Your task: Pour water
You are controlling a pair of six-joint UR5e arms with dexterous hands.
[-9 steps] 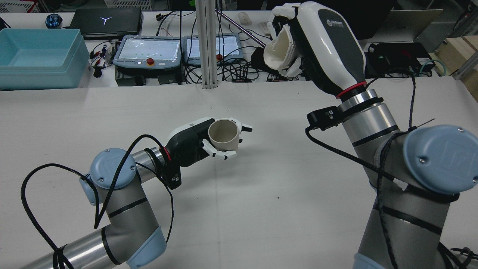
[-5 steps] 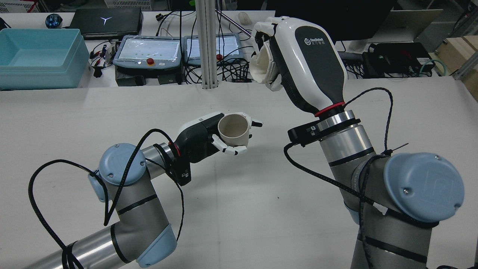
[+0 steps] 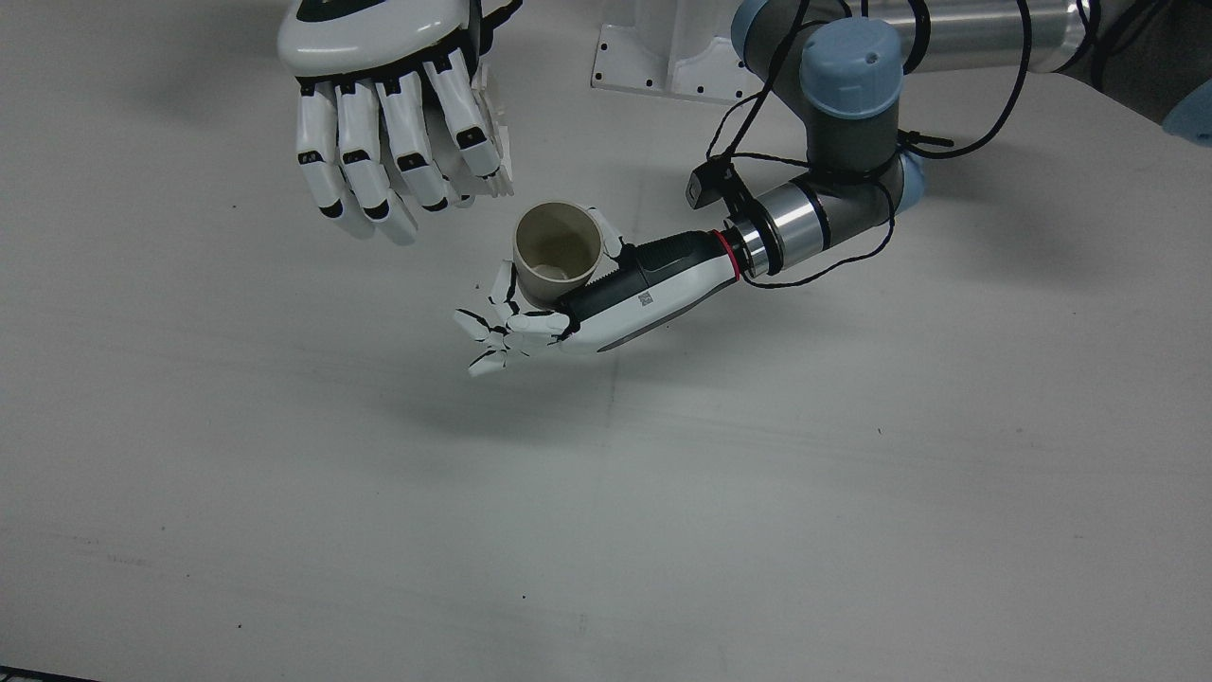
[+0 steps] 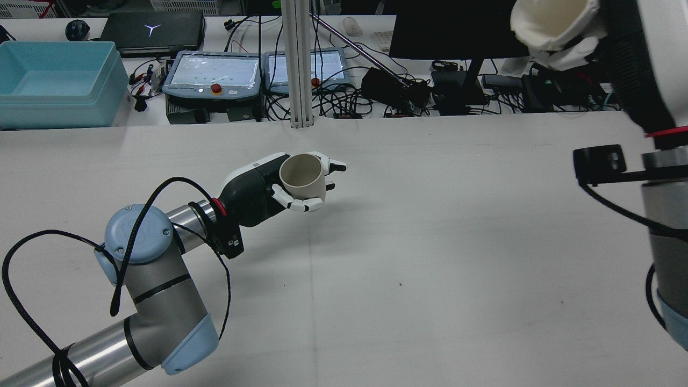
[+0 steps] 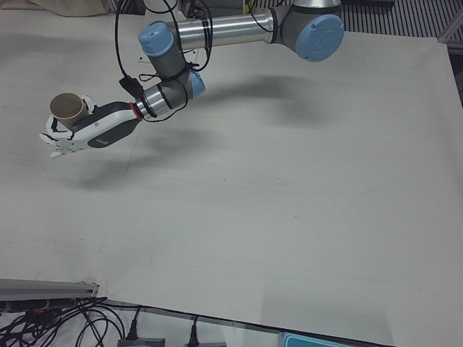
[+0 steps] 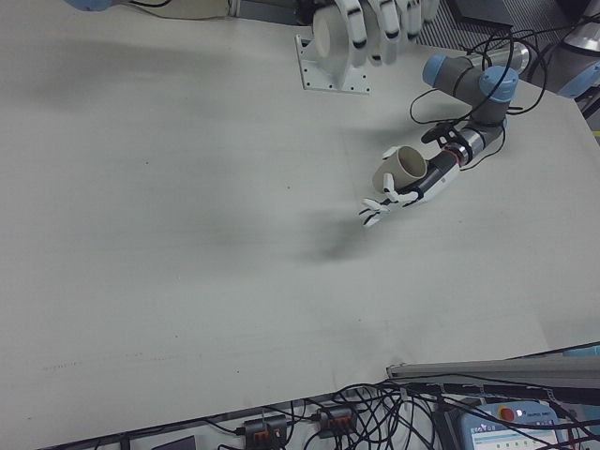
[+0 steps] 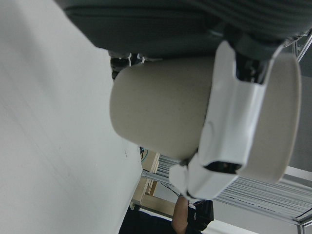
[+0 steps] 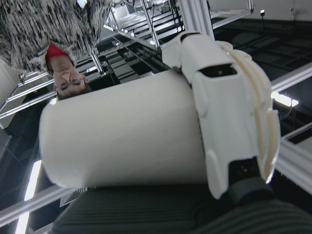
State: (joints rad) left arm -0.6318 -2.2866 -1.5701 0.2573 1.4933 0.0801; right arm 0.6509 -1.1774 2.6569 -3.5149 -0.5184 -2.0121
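Observation:
My left hand (image 4: 252, 189) is shut on a beige cup (image 4: 302, 174) and holds it upright, mouth up, a little above the white table (image 4: 408, 258). The cup looks empty in the front view (image 3: 559, 248), where the left hand (image 3: 620, 296) reaches in from the right. My right hand (image 4: 634, 54) is raised high at the right and shut on a white cup (image 4: 553, 24) that lies tilted, mouth to the left. In the front view the right hand (image 3: 388, 104) hangs up and left of the beige cup, apart from it. The right hand view shows the white cup (image 8: 126, 131) under the fingers (image 8: 229, 122).
Behind the table stand a blue bin (image 4: 54, 80), two teach pendants (image 4: 212, 75), an aluminium post (image 4: 298, 64), a monitor and many cables. The arm pedestal plate (image 3: 663, 57) is at the robot's side of the table.
My right hand swung in beside the beige cup, then away up and to the right with the white cup. My left hand edged toward it, then drew back left with the beige cup.

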